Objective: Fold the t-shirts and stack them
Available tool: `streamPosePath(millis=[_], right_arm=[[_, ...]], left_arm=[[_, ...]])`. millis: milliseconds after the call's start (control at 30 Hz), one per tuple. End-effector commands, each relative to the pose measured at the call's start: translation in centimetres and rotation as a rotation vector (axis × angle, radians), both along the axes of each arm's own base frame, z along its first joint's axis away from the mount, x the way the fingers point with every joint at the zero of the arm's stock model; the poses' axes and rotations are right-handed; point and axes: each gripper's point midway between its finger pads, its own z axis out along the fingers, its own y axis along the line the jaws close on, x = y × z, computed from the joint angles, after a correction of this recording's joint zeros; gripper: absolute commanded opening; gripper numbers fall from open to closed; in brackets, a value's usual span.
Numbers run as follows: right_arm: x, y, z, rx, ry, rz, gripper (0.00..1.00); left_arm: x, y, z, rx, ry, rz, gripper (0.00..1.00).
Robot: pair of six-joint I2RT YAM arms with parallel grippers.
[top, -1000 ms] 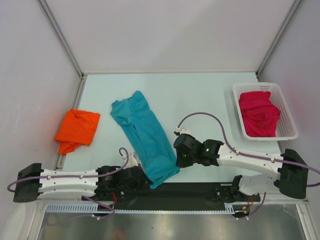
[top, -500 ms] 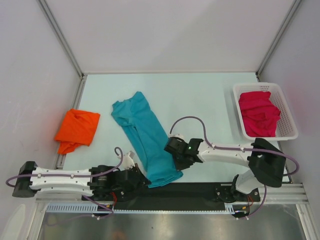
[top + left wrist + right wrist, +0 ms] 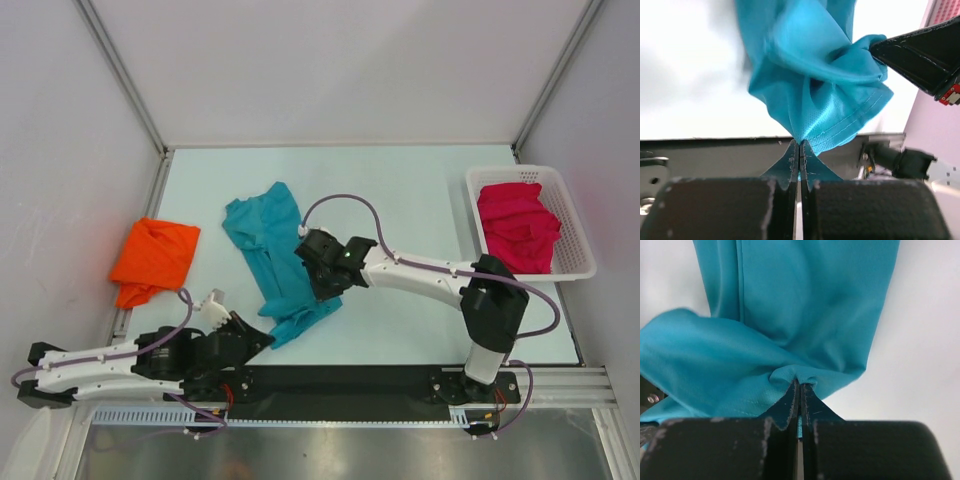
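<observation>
A teal t-shirt lies lengthwise on the pale table, its near end bunched and lifted. My left gripper is shut on that shirt's near hem corner. Further up the same end, my right gripper is shut on a fold of the cloth, and its dark fingers show in the left wrist view. An orange t-shirt lies folded at the table's left edge. A magenta t-shirt lies crumpled in the basket.
A white slotted basket stands at the right edge of the table. A black strip runs along the near edge by the arm bases. Metal frame posts rise at the back corners.
Both grippers have carried the teal shirt's near end leftward and away from the front edge, bunching it. The right arm has stretched far to the left; the left arm has drawn back left.
</observation>
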Motion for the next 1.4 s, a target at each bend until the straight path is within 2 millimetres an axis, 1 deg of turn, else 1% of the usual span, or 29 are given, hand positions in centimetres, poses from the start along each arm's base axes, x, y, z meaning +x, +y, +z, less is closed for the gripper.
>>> streamPosePath(millis=[0, 100, 167, 233, 300, 333, 400, 433, 467, 500, 533, 600, 633, 667, 700, 767, 800, 833, 933, 967, 1000, 1067, 1133, 1167, 1200, 1233, 1267, 1300, 1367], right_arm=[[2.0, 0.6, 0.4, -0.025, -0.005, 0.042, 0.00], [3.0, 0.8, -0.2, -0.032, 0.008, 0.039, 0.00], [3.6, 0.9, -0.2, -0.029, 0.013, 0.032, 0.00], [4.0, 0.8, -0.7, -0.041, 0.017, 0.031, 0.00], [4.4, 0.7, -1.0, -0.049, 0.020, 0.026, 0.00], [4.5, 0.7, -1.0, -0.049, 0.020, 0.024, 0.00], [4.8, 0.4, -0.8, -0.050, 0.017, 0.017, 0.00], [4.9, 0.2, -0.8, -0.051, 0.014, 0.012, 0.00], [5.1, 0.1, -0.7, -0.050, 0.012, 0.008, 0.00], [5.3, 0.0, -0.6, -0.049, 0.008, 0.003, 0.00], [5.3, -0.1, -0.5, -0.047, 0.007, 0.005, 0.00], [5.8, -0.3, -0.2, -0.043, 0.003, -0.003, 0.00], [6.0, -0.4, -0.1, -0.041, 0.001, -0.007, 0.00], [6.2, -0.5, 0.0, -0.042, -0.004, -0.006, 0.00], [6.5, -0.6, 0.1, -0.039, -0.005, -0.014, 0.00], [7.1, -0.7, 0.3, -0.034, -0.011, -0.018, 0.00], [7.4, -0.7, 0.4, -0.029, -0.014, -0.018, 0.00], [7.9, -0.7, 0.7, -0.020, -0.019, -0.024, 0.00], [9.1, -0.5, 1.0, -0.008, -0.020, -0.023, 0.00], [9.4, -0.5, 0.7, -0.013, -0.019, -0.018, 0.00], [9.7, -0.5, 0.7, -0.012, -0.017, -0.018, 0.00], [10.7, -0.5, 0.0, -0.015, -0.004, -0.022, 0.00], [11.6, -0.9, -0.5, -0.031, 0.001, -0.029, 0.00], [12.3, -0.7, -0.3, -0.025, -0.008, -0.030, 0.00], [12.6, -0.7, -1.1, -0.031, 0.008, -0.023, 0.00], [12.8, -0.5, -1.2, -0.025, 0.020, -0.014, 0.00], [13.8, -0.4, -0.9, -0.014, 0.014, -0.022, 0.00], [14.1, -0.4, -1.6, -0.021, 0.028, -0.019, 0.00], [14.8, -0.5, -1.8, -0.025, 0.041, -0.019, 0.00]], left_arm=[[1.9, 2.8, 1.5, 0.042, -0.070, 0.115, 0.00], [2.5, 3.9, 1.5, 0.081, -0.095, 0.140, 0.00], [2.6, 4.1, 0.9, 0.113, -0.093, 0.135, 0.00], [2.8, 3.7, 0.5, 0.127, -0.083, 0.137, 0.00], [2.5, 3.3, -0.5, 0.171, -0.070, 0.086, 0.00], [3.1, 3.2, -0.7, 0.190, -0.064, 0.101, 0.00], [3.2, 2.6, -0.7, 0.246, -0.069, 0.024, 0.00], [3.9, 3.5, -1.4, 0.350, -0.065, 0.004, 0.00], [4.4, 3.6, -1.1, 0.381, -0.059, -0.004, 0.00], [4.5, 3.9, -1.3, 0.421, -0.038, -0.015, 0.00], [5.1, 4.9, -1.6, 0.487, -0.019, 0.000, 0.00], [6.4, 4.7, -0.3, 0.486, -0.057, 0.012, 0.00], [7.2, 5.2, 0.2, 0.498, -0.076, 0.017, 0.00], [7.9, 5.2, 0.6, 0.488, -0.091, 0.020, 0.00], [9.0, 4.9, 1.2, 0.459, -0.122, 0.031, 0.00], [10.3, 5.6, 0.7, 0.457, -0.095, 0.012, 0.00], [11.6, 6.1, 0.8, 0.436, -0.097, 0.049, 0.00], [11.7, 5.8, -0.1, 0.446, -0.064, 0.001, 0.00], [13.0, 5.5, -0.9, 0.437, -0.036, -0.023, 0.00], [13.6, 5.2, -0.8, 0.429, -0.042, -0.022, 0.00], [14.0, 5.2, -1.3, 0.431, -0.020, -0.020, 0.00], [14.9, 4.6, -1.2, 0.402, -0.037, -0.022, 0.00], [15.6, 4.8, -1.6, 0.393, -0.019, -0.010, 0.00], [16.2, 4.7, -1.5, 0.386, -0.028, -0.003, 0.00], [16.5, 5.2, -2.0, 0.395, -0.010, 0.005, 0.00], [17.1, 5.2, -1.6, 0.392, -0.017, 0.011, 0.00], [17.5, 5.3, -1.4, 0.394, -0.022, 0.015, 0.00], [17.9, 5.6, -1.6, 0.403, -0.010, 0.020, 0.00], [18.9, 5.7, -0.8, 0.403, -0.024, 0.031, 0.00]])
